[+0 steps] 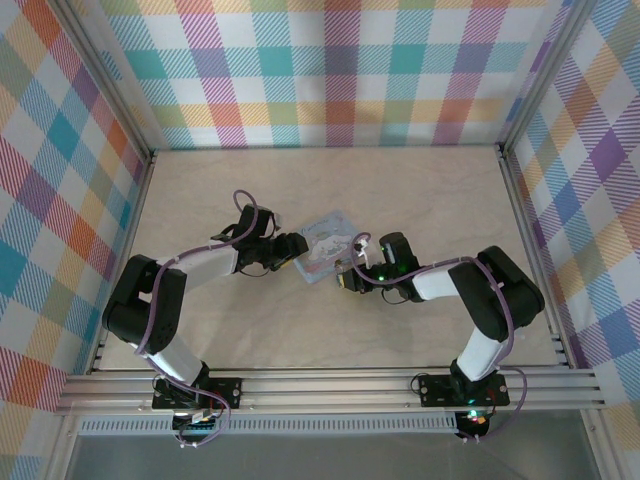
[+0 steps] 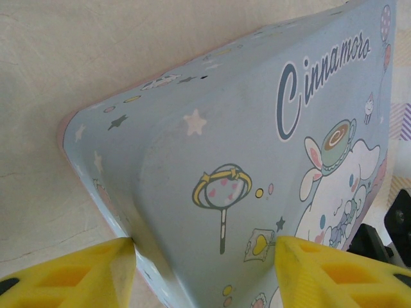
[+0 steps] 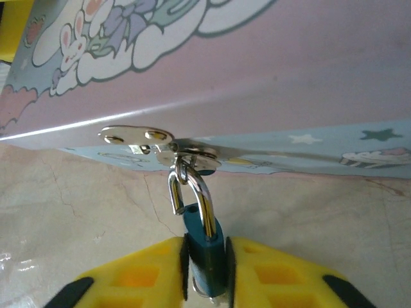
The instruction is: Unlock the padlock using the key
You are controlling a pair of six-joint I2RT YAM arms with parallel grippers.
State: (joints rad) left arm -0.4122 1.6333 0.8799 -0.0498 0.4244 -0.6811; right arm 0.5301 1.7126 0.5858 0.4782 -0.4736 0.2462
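From above, the pale table [image 1: 300,190] is boxed by checked walls [image 1: 330,70] at the back and both sides, with a metal rail [image 1: 330,385] along the near edge. The pale blue tin [image 1: 328,245] lies near the middle. There is wide bare board beyond it and to either side, and less room on the near side where the arms reach in. The left gripper [image 1: 297,250] meets the tin's left corner. The right gripper [image 1: 348,277] is at its near edge. The padlock is too small to make out here.

In the left wrist view, a corner of the tin [image 2: 257,160] sits between the yellow fingers [image 2: 83,273]. Both fingers touch it, so the left gripper [image 2: 204,253] holds the tin at a middling spread. Bare table lies past the tin's left edge.

In the right wrist view, the padlock [image 3: 205,250] hangs from the tin's metal hasp [image 3: 160,144], just off the tin's side wall [image 3: 308,147]. Its silvery shackle [image 3: 189,192] is threaded through the hasp. The padlock's long axis runs from the hasp toward the camera, shackle end at the tin and blue body nearest the fingers, leaning slightly. The right gripper [image 3: 207,247] is closed narrowly on the body, a pad [image 3: 184,256] against each flat side. Open table spreads left and right of the lock.
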